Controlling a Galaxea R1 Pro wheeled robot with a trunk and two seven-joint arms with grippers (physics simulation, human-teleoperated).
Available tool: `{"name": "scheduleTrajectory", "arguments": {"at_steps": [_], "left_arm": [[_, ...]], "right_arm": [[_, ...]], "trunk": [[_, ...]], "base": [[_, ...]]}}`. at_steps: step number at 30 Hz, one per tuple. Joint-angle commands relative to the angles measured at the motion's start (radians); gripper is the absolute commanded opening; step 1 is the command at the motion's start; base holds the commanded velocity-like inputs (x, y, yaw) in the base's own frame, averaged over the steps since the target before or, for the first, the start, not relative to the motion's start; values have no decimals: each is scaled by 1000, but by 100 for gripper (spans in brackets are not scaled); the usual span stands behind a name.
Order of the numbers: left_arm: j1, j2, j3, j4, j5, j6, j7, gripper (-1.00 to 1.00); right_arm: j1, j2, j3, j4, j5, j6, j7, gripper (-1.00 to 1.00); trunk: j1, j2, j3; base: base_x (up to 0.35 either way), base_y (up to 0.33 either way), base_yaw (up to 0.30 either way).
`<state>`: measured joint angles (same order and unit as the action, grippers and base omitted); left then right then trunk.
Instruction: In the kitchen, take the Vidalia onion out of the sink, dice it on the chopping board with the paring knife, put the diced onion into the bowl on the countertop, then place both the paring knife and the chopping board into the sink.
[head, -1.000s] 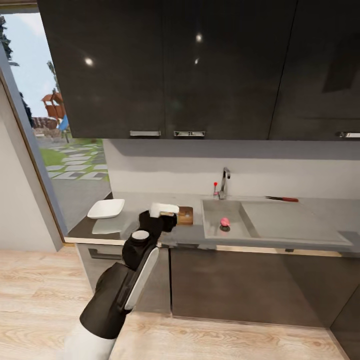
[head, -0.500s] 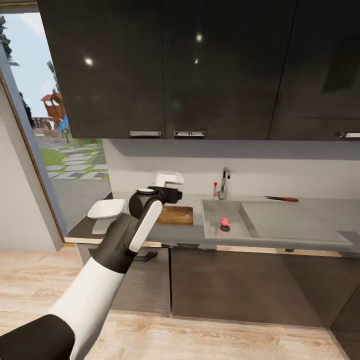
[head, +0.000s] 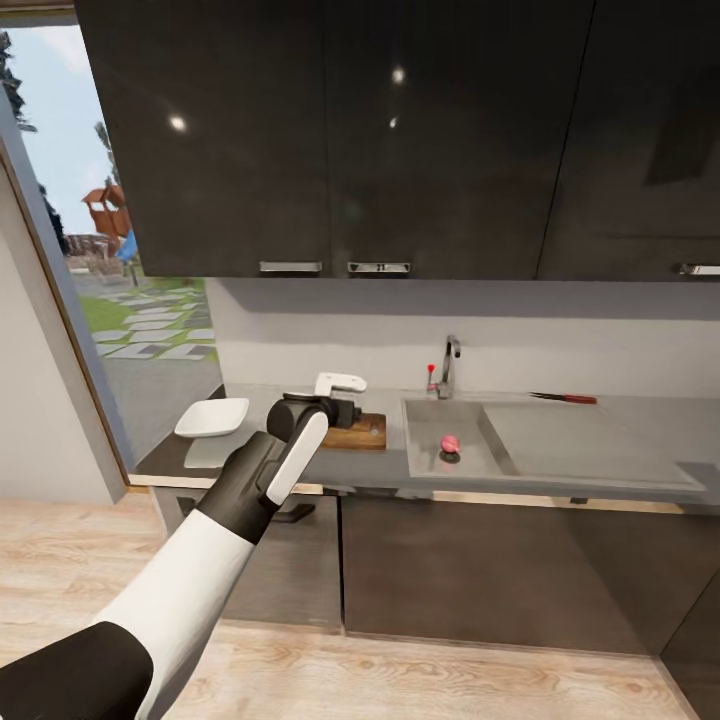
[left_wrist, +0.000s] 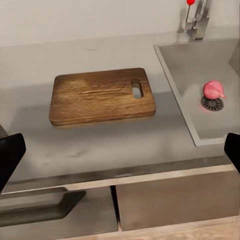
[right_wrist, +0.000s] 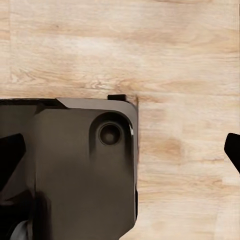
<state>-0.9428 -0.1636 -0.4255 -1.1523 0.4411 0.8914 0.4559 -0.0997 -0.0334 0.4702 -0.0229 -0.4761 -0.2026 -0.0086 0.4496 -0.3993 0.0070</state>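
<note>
Reaching for the onion (head: 450, 443) is the step in hand, judging by the left arm raised over the countertop (head: 350, 468) with nothing picked up yet. The onion lies in the sink (head: 425, 462) just beside the drain. The board (left_wrist: 101, 96) lies on the countertop just beside the sink's left rim, slot end toward the basin; the bowl (head: 213, 416) sits at the countertop's window end, and the knife (head: 566, 398) rests at the drainboard's back edge. The left gripper (left_wrist: 120, 150) has its fingers spread wide and empty; the right gripper (right_wrist: 120, 150) hangs over the wooden floor (right_wrist: 185, 60), fingers also apart. To do it well, carry the left gripper across the board and over the basin, then descend straight onto the onion, keeping off the tap (head: 449, 364), and close around its widest part, since a rounded lump will likely roll.
</note>
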Motion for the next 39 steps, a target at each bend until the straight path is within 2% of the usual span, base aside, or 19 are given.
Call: {"name": "scheduleTrajectory", "arguments": {"at_steps": [1,7,14,24,39], "left_arm": [[-1,0,-2,-2,11,-6,10,100],[-1,1,-17,-8,11,-17,12,100],[-1,0,-36,-9,11,-20,13,100],[-1,0,-89,-7,12,-23,15,100],[-1,0,-98,-5,13,-46,21,100]], "right_arm": [[0,0,8,0,-9,-8,-1,100],[0,7,8,0,-8,-17,-2,100],[0,3,7,0,-8,-22,-2,100],[0,7,7,0,-9,-22,-3,100],[0,9,7,1,-21,-20,-3,100]], "trunk": [[0,-1,0],[0,-1,0],[0,-1,0],[0,-1,0],[0,-1,0]], "base": [[7,0,0],[112,-85,0],[225,-194,0],[206,-247,0],[35,-315,0]]}}
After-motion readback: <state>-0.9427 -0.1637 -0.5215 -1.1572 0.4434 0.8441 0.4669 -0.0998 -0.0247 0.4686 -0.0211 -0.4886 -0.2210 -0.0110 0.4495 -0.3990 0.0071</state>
